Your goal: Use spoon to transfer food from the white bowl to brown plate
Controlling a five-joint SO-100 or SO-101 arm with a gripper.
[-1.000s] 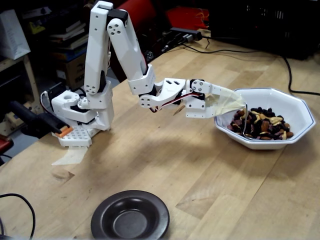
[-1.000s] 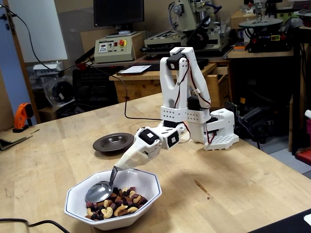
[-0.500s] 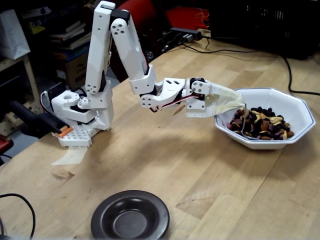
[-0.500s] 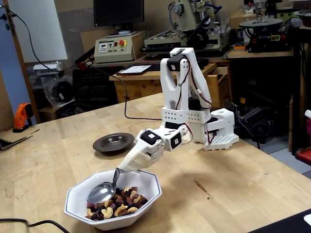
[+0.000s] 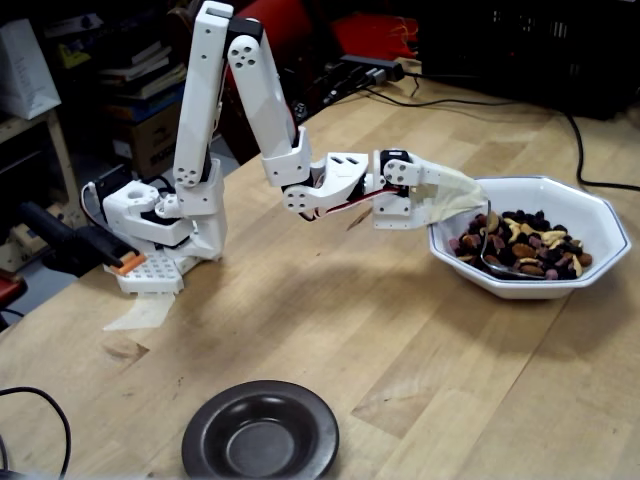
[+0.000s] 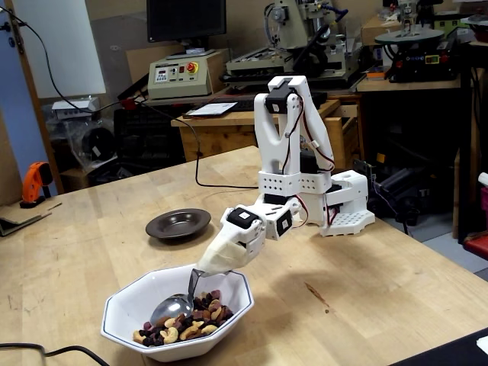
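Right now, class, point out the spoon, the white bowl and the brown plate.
spoon [image 6: 171, 309], a fixed view, its shiny bowl.
white bowl [image 5: 598, 219], a fixed view, its far inner wall.
brown plate [image 5: 306, 420], a fixed view, its broad rim.

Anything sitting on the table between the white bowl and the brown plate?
Nothing: in both fixed views only bare wooden tabletop separates the white bowl from the brown plate, which looks empty.
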